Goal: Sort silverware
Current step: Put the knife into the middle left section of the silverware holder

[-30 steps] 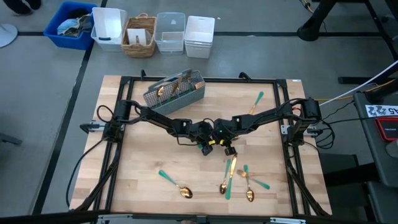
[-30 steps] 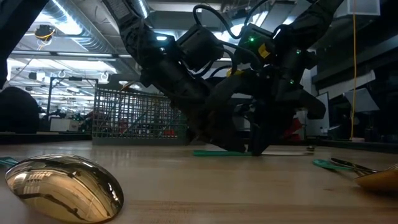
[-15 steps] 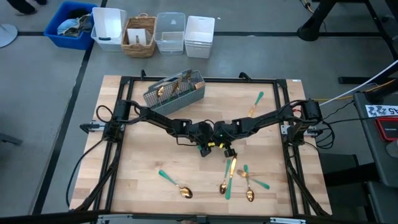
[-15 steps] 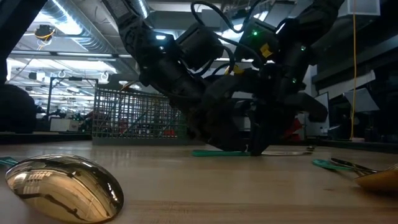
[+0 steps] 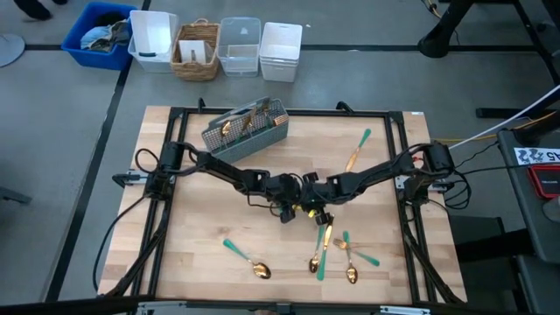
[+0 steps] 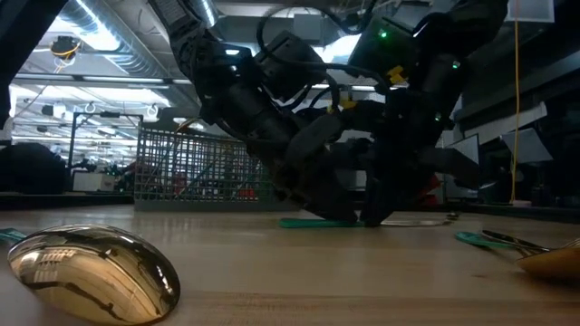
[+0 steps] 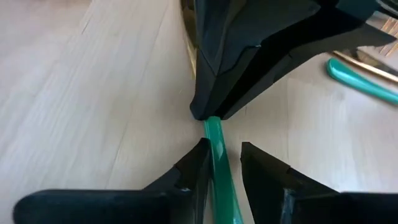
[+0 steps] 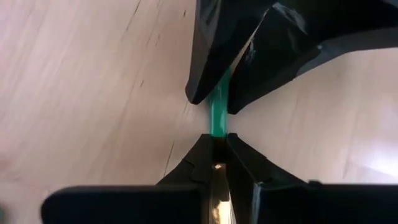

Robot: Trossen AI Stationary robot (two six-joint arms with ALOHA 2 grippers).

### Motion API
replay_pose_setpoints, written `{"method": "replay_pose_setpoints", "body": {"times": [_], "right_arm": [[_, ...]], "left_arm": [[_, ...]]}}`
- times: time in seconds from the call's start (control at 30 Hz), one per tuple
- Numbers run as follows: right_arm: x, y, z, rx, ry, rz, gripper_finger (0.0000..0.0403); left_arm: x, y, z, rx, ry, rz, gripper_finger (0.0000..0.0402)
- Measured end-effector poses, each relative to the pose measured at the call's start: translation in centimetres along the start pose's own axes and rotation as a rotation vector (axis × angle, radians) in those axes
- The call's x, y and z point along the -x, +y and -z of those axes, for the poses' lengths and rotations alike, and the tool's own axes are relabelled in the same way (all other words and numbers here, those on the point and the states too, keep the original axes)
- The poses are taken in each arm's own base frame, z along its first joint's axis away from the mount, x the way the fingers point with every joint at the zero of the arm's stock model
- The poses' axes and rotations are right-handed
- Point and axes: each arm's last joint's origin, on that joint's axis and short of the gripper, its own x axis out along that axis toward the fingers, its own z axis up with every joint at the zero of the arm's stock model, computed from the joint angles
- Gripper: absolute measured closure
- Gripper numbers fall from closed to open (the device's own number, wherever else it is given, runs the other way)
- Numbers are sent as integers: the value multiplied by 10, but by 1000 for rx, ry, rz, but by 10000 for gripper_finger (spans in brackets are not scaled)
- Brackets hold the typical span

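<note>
Both arms meet at the middle of the wooden surface (image 5: 206, 232), their tips nose to nose over one teal-handled piece (image 7: 214, 132) of silverware that lies flat on the wood. The right tool (image 8: 217, 138) is clamped tight on it; a glint of gold shows between its fingers, and the green handle sticks out beyond the tips. The left tool (image 7: 224, 149) straddles that handle with its fingers parted: one finger lies against the handle, and a sliver of bare wood shows between the handle and the other. From the pictures it is not clear whether the piece is a fork, knife or spoon.

The rest of the silverware is scattered. A small cluster (image 5: 331, 254) of gold-headed pieces lies toward the front edge, on the right arm's side, just beside the meeting point. A lone spoon (image 5: 249, 260) rests front-left, well apart from them. A single piece (image 5: 358, 149) lies toward the back on the right. Several pieces stand in the grey mesh caddy (image 5: 247, 133) at the back left of the surface. On the floor beyond the surface sits a row of bins (image 5: 197, 44).
</note>
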Motion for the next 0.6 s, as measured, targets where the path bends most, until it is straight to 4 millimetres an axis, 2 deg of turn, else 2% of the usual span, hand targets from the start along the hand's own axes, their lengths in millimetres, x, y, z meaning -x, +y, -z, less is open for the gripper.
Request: {"method": "replay_pose_setpoints", "body": {"times": [0.37,0.6], "right_arm": [[9,15,-11,54,-34,143,375],[9,15,-11,53,-33,140,374]], "left_arm": [[0,-3,1,-42,-4,-25,359],[0,-3,2,-41,-2,-26,356]]}}
